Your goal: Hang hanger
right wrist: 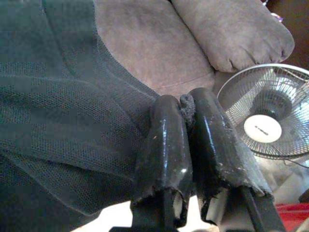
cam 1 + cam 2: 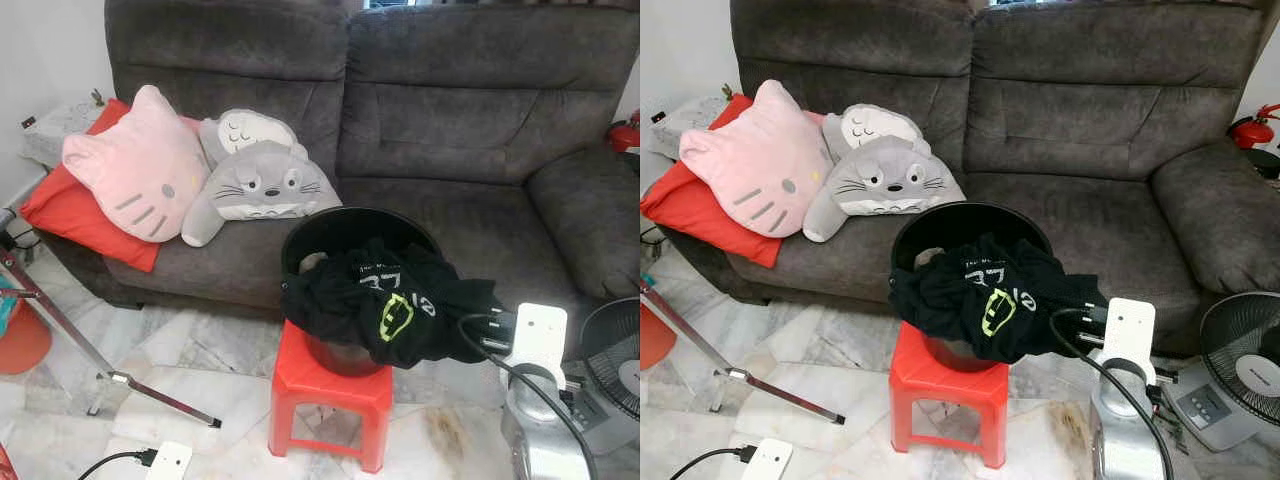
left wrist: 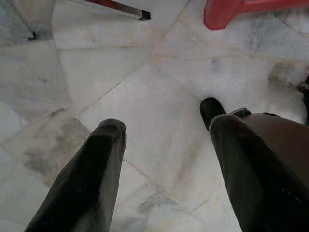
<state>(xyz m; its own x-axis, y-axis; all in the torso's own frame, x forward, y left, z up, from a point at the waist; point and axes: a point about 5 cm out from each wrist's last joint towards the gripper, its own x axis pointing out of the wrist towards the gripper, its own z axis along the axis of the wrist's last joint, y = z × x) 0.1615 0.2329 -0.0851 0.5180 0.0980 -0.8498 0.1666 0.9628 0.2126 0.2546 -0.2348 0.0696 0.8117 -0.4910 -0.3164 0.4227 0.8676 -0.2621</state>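
Note:
A black shirt (image 2: 385,300) with a yellow-green print hangs over the rim of a black bucket (image 2: 340,228), which stands on a red stool (image 2: 330,385). My right gripper (image 2: 487,330) reaches the shirt's right edge. In the right wrist view the gripper (image 1: 187,104) is shut, pinching a fold of the dark mesh fabric (image 1: 72,121). My left gripper (image 3: 161,123) hangs open above the marble floor (image 3: 145,72), holding nothing; a corner of the stool (image 3: 227,12) lies beyond it.
A grey sofa (image 2: 450,130) stands behind the bucket, with a pink cat cushion (image 2: 135,165), a grey plush (image 2: 255,185) and a red pillow (image 2: 70,215). A floor fan (image 2: 1240,350) is at the right. Metal stand legs (image 2: 110,375) lie at the left.

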